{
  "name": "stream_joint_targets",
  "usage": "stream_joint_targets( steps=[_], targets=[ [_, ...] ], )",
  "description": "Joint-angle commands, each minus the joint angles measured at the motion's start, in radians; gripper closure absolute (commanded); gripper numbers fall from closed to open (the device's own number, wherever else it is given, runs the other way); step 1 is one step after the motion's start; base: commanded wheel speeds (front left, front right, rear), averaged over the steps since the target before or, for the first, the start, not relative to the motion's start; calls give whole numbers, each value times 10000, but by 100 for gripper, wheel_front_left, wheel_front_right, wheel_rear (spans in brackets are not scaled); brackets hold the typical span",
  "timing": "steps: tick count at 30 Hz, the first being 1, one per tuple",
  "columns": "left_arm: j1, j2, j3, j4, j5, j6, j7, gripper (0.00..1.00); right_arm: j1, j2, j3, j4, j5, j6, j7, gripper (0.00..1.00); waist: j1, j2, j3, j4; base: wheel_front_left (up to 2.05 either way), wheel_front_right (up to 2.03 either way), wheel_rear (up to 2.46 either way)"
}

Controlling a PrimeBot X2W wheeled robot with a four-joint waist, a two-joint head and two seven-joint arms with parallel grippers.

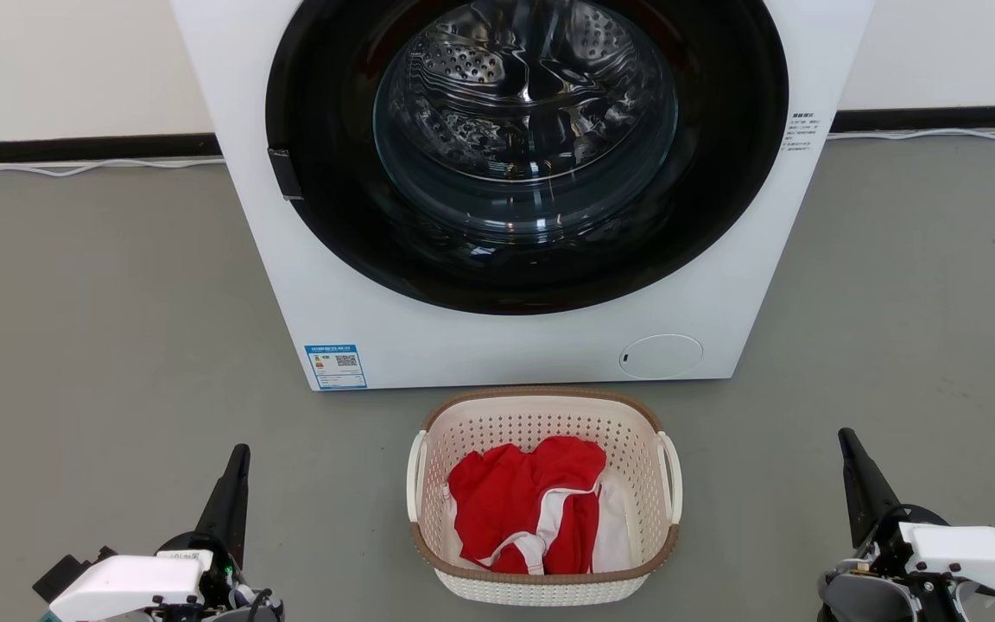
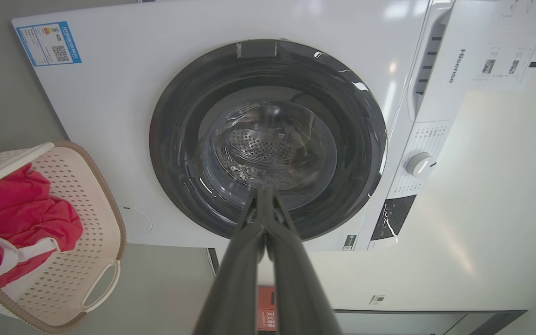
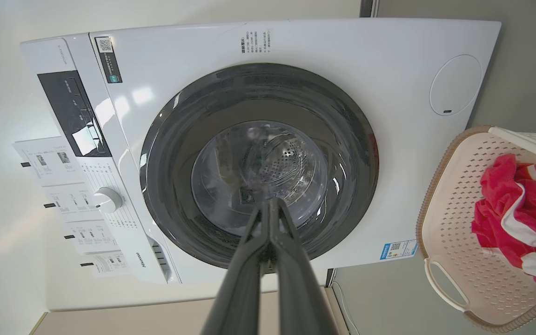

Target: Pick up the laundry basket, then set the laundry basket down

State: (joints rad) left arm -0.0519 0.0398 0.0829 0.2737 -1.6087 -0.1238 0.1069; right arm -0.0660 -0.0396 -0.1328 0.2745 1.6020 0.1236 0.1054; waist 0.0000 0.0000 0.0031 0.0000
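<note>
Grey floor [image 1: 100, 363]; all fingers [image 1: 228, 505] together, empty.

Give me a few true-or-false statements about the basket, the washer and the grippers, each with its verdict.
1. The laundry basket stands on the floor in front of the washing machine. True.
2. The laundry basket is empty. False: a red and white garment lies in it.
3. The left gripper has its jaws shut, holding nothing. True.
4. The right gripper grips a basket handle. False: it is apart from the basket, jaws shut.
5. The washing machine's door hangs open. False: it is closed.
</note>
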Motion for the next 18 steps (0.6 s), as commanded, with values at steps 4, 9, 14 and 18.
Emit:
stream_joint_targets(
  steps=[4,9,14,18],
  targets=[
    [-560,104,305,-288,-3,-69,60,100,-419,-106,194,-297,70,71,76,100,0,0,0,0,0,0,0],
    [-560,104,305,-288,-3,-69,60,100,-419,-106,194,-297,70,71,75,100,0,0,0,0,0,0,0],
    [56,-25,-6,127,0,6,-22,0,66,17,19,96,-2,-6,-8,0,0,0,0,0,0,0,0],
    [127,-40,-79,174,7,4,-118,0,153,30,68,98,-19,-4,-105,0,4,0,5,-2,0,0,0]
  ],
)
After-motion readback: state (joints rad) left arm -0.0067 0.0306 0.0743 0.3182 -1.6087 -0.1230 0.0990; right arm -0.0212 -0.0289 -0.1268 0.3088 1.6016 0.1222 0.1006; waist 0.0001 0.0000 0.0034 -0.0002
